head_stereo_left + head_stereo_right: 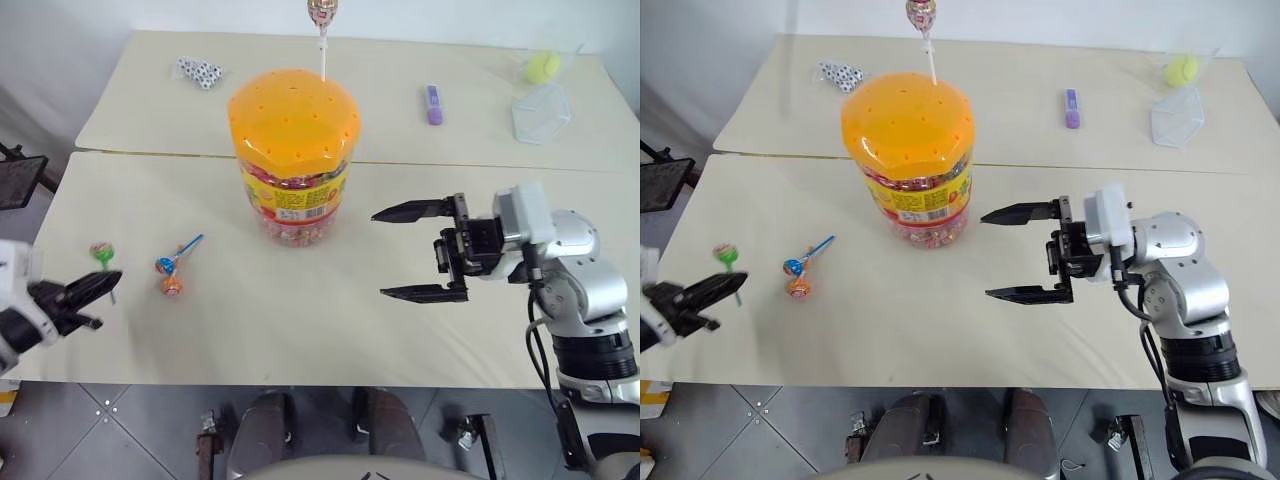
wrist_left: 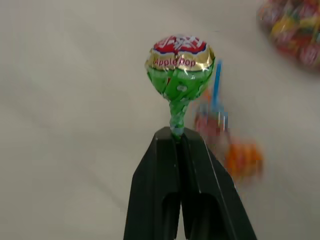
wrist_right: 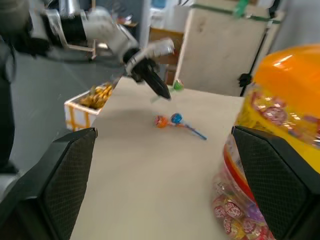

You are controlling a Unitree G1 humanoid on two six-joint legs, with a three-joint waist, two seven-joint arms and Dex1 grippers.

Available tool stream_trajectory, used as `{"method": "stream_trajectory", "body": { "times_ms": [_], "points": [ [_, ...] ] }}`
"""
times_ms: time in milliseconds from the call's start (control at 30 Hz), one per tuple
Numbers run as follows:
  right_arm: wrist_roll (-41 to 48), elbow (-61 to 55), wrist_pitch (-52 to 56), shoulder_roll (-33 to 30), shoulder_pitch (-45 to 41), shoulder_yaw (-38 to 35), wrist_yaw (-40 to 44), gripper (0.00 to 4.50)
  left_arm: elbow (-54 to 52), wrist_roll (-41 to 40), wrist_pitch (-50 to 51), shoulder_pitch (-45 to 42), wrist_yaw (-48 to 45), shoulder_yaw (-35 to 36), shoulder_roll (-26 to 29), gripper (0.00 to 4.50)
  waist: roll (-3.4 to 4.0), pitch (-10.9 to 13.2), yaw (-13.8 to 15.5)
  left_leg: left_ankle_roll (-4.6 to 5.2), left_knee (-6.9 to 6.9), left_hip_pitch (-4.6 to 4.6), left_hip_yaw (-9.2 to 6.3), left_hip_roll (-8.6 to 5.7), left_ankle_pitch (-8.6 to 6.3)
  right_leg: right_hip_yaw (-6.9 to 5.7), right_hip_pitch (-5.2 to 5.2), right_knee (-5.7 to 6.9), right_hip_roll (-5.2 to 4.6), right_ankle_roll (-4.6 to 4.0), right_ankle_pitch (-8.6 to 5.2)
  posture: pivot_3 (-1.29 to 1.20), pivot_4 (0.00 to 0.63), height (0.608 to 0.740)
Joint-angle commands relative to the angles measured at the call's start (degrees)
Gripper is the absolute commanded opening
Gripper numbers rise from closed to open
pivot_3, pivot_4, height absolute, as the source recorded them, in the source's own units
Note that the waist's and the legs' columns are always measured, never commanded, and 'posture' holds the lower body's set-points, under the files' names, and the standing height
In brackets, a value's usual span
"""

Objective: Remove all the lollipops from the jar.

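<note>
Green pop pinched by its neck, one more stuck in the lid

Left gripper (image 1: 95, 287) jaws clamp the green lollipop (image 2: 179, 67); thin grip, could twist loose. Right gripper (image 1: 412, 252) jaws gape beside the jar (image 1: 293, 150); a bump could topple the white-stick lollipop (image 1: 322, 18) on top.

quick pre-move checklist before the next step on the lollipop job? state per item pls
1. Left gripper shut on the green lollipop: ok.
2. Table around the left gripper free for a drop: ok; the blue lollipop and orange lollipop lie apart from it.
3. Right gripper open, level with the jar, not touching it: ok.
4. Jar emptied of stuck-in lollipops: not ok; a white-stick lollipop stands in the orange lid.
5. Jar upright: ok.
</note>
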Motion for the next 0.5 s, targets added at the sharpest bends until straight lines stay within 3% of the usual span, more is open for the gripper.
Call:
{"method": "stream_trajectory", "body": {
  "times_ms": [33,200,367,433,500],
  "points": [
    [-2.59,2.62,-3.19,-0.15,-1.36,0.32,2.21,4.50,-3.68,0.44,-0.96,3.44,-0.10,0.93,-1.40,0.02,0.03,0.00,0.27,0.00,0.00,0.03,0.04,-0.01,0.00,0.02,0.01,-0.02,-0.02,-0.01,0.00,0.00,0.150,0.740],
    [-1.46,3.05,-1.47,1.28,-2.48,-1.08,-0.42,4.50,-1.41,0.35,-0.58,3.42,0.28,-0.90,-2.24,1.20,0.05,-0.01,0.06,-0.08,-0.04,0.02,0.06,0.04,-0.04,0.02,-0.11,0.11,0.02,-0.05,0.00,0.00,0.150,0.740],
    [0.71,3.89,1.87,4.62,-5.89,-4.42,-8.43,4.50,2.37,1.26,-9.79,2.07,-6.80,0.43,-0.79,2.77,0.05,0.00,-0.84,-0.11,-0.09,0.01,0.11,0.10,-0.06,-0.03,-0.17,0.11,0.10,-0.06,0.00,0.00,0.150,0.740],
    [-0.07,4.56,4.33,6.56,-8.72,-4.56,-13.94,4.50,3.13,-4.83,-13.41,-1.30,-14.04,3.85,-1.16,3.35,0.05,0.00,-1.01,-0.11,-0.09,0.01,0.15,0.13,-0.07,-0.02,-0.19,0.11,0.13,-0.06,0.00,0.00,0.150,0.740],
    [-3.25,6.37,9.53,7.67,-13.66,-2.95,-20.70,4.50,4.70,-14.30,-10.65,-8.14,-15.66,8.22,-0.38,3.35,0.05,0.00,-1.12,-0.14,-0.07,-0.05,0.25,0.19,-0.05,0.02,-0.34,0.19,0.15,-0.15,-0.01,0.00,0.150,0.740]
  ]
}}
